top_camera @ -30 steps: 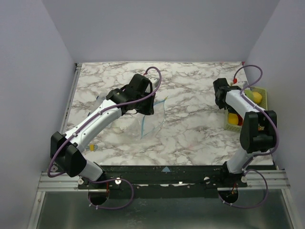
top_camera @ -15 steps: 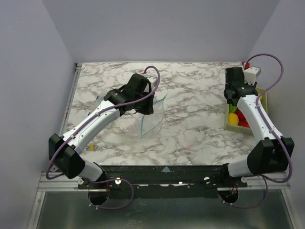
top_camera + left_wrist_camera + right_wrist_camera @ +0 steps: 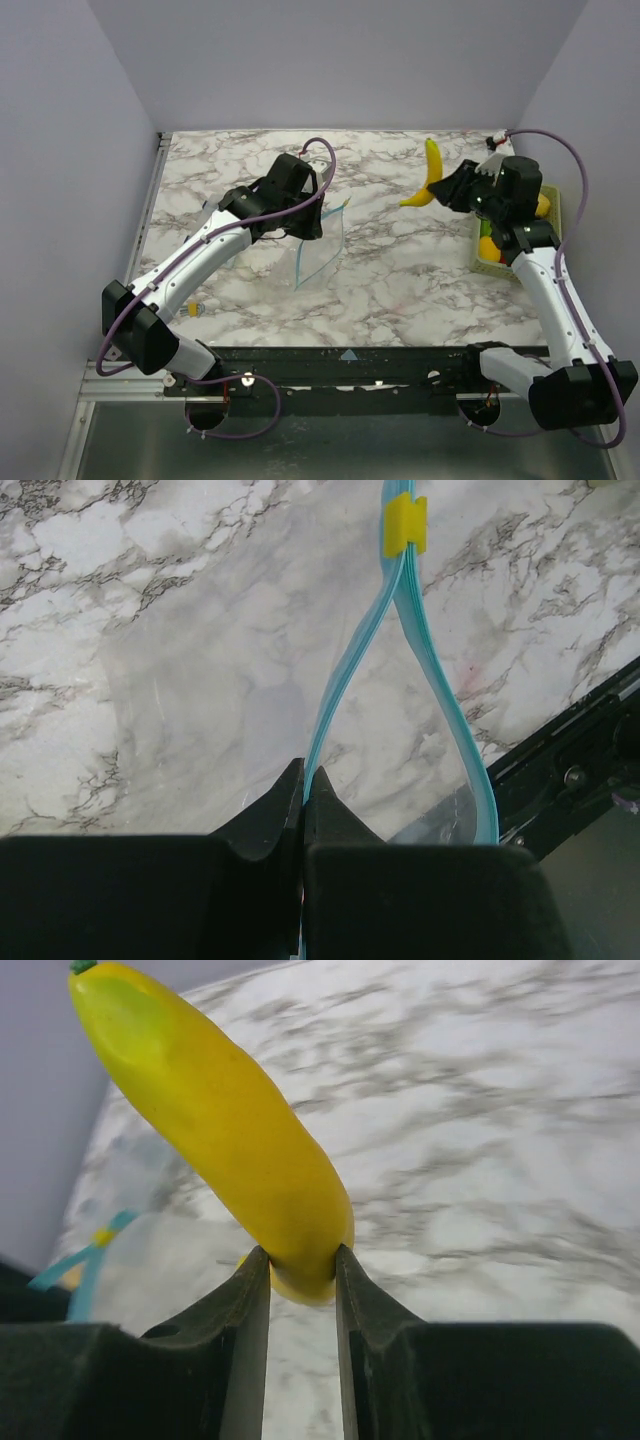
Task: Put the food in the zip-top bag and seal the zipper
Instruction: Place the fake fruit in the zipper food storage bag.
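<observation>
My left gripper [image 3: 313,226] is shut on the teal-blue zipper [image 3: 352,670] of the clear zip-top bag [image 3: 318,255] and holds the bag up above the table's middle, its mouth gaping open. A yellow slider clip [image 3: 404,525] sits at the zipper's far end. My right gripper [image 3: 447,190] is shut on a yellow toy banana [image 3: 429,175] and holds it in the air right of the bag; the banana fills the right wrist view [image 3: 215,1120]. More food, yellow, red and green, lies in the mesh basket [image 3: 549,212] at the right edge.
A small yellow and white item [image 3: 194,309] lies near the table's front left edge. The black front rail [image 3: 345,355] runs along the near edge. Grey walls close in the left, back and right sides.
My right arm has lifted out of the basket and swung left toward the middle with the banana in its jaws. My left gripper holds the bag where it was.
</observation>
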